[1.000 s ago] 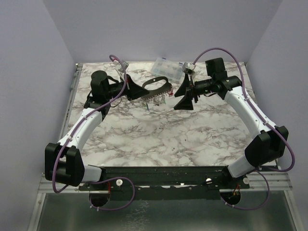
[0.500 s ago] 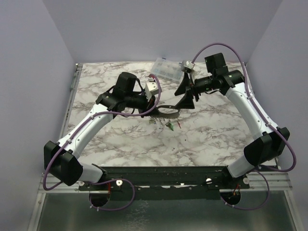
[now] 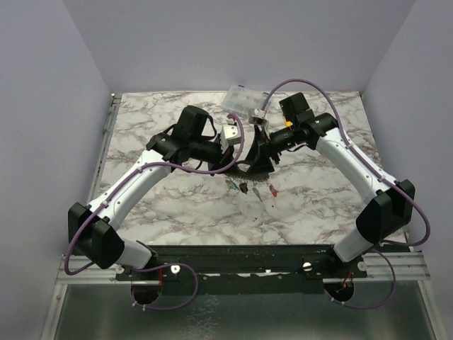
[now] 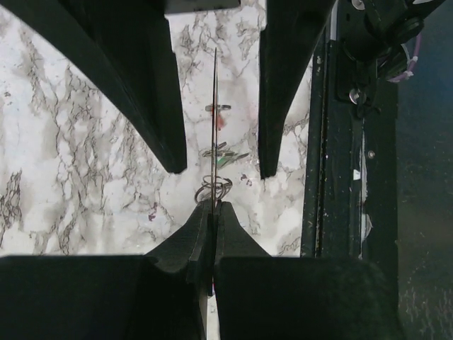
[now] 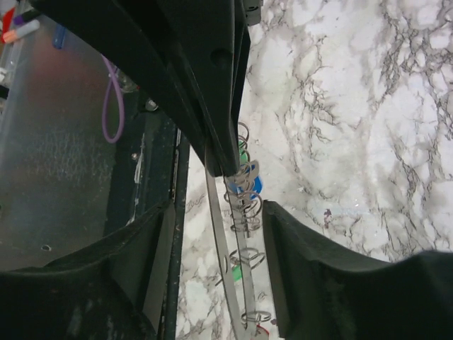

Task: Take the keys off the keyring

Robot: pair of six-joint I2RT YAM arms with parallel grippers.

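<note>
My left gripper (image 4: 214, 205) is shut on the thin edge of the grey metal keyring (image 4: 215, 106), which I see edge-on above the marble. From the ring hang several keys (image 3: 244, 188) on small wire loops: blue (image 5: 252, 181), green (image 5: 238, 272) and red (image 3: 272, 190) heads show. My right gripper (image 5: 219, 210) is open, and the keyring (image 5: 228, 248) runs between its fingers (image 5: 311, 262) without visibly touching them. In the top view the left gripper (image 3: 236, 157) and the right gripper (image 3: 256, 161) meet nose to nose over the middle of the table.
A clear plastic compartment box (image 3: 245, 101) lies at the back of the marble table (image 3: 177, 205). A black rail (image 4: 340, 177) runs along the near edge, with a metal shelf (image 5: 64, 142) beyond it.
The left arm has carried the keyring from the back left to the table's middle. The right gripper has moved left onto the ring and its jaws have narrowed.
</note>
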